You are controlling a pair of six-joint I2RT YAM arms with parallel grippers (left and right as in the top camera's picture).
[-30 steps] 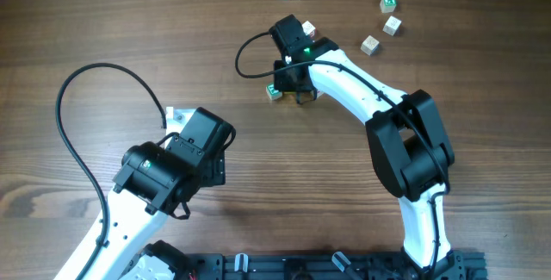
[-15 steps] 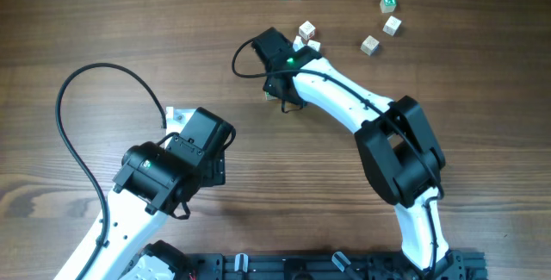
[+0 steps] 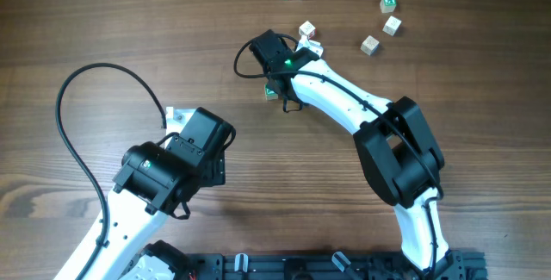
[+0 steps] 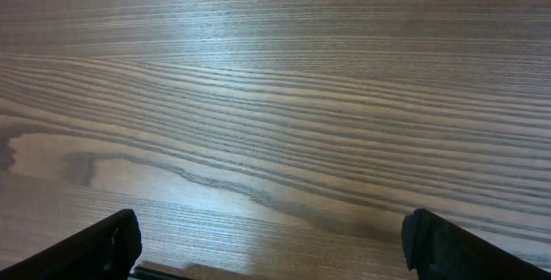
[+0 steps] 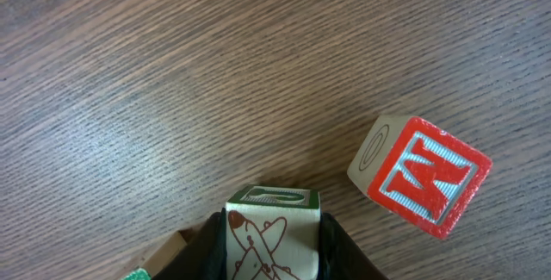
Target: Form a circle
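Observation:
My right gripper (image 5: 274,247) is shut on a wooden block (image 5: 271,233) with a brown airplane drawing and a green-edged top face, held just above the table. A red W block (image 5: 422,185) lies tilted to its right, apart from it. In the overhead view the right gripper (image 3: 281,75) sits left of two loose blocks (image 3: 307,31), and the held block is hidden under the wrist. A green block (image 3: 272,92) lies beside the fingers. Several lettered blocks (image 3: 388,3) curve in an arc at the top. My left gripper (image 4: 271,245) is open over bare wood.
The left arm (image 3: 172,166) and its looping black cable (image 3: 65,133) occupy the lower left. The right arm (image 3: 400,146) stretches across the right middle. A black rail (image 3: 327,264) runs along the front edge.
The right gripper has shifted to the left and slightly toward the front with the airplane block still in it, then slowed. The green block beside it stayed put. The left arm has not moved.

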